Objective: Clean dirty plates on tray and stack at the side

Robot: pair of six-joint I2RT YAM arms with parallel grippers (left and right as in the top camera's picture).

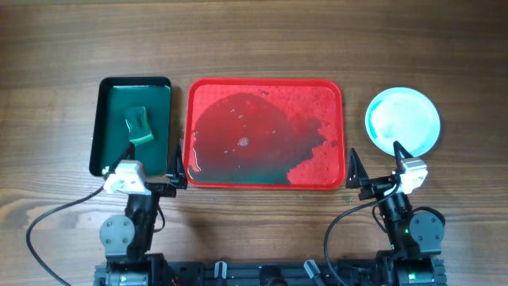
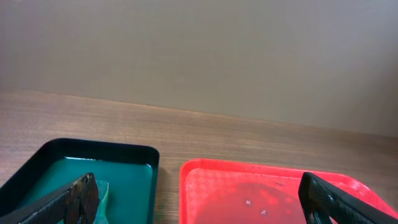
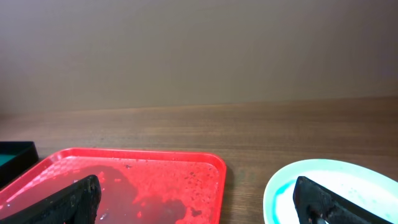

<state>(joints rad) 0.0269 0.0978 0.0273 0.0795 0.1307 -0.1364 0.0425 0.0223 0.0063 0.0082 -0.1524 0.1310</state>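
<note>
The red tray point(image 1: 325, 95) lies in the middle of the table with no plates on it, only dark wet smears. It also shows in the left wrist view point(image 2: 211, 180) and the right wrist view point(image 3: 186, 168). The plates point(image 1: 402, 120) sit as one round pale turquoise and white pile to the right of the tray, also in the right wrist view point(image 3: 348, 180); how many are piled I cannot tell. My left gripper point(image 1: 176, 165) is open and empty at the tray's near left corner. My right gripper point(image 1: 375, 164) is open and empty between tray and plates.
A dark green tray point(image 1: 111, 103) stands left of the red tray and holds green liquid and a green sponge point(image 1: 139, 125). A grey wall rises behind the table's far edge. Cables trail from both arm bases at the front.
</note>
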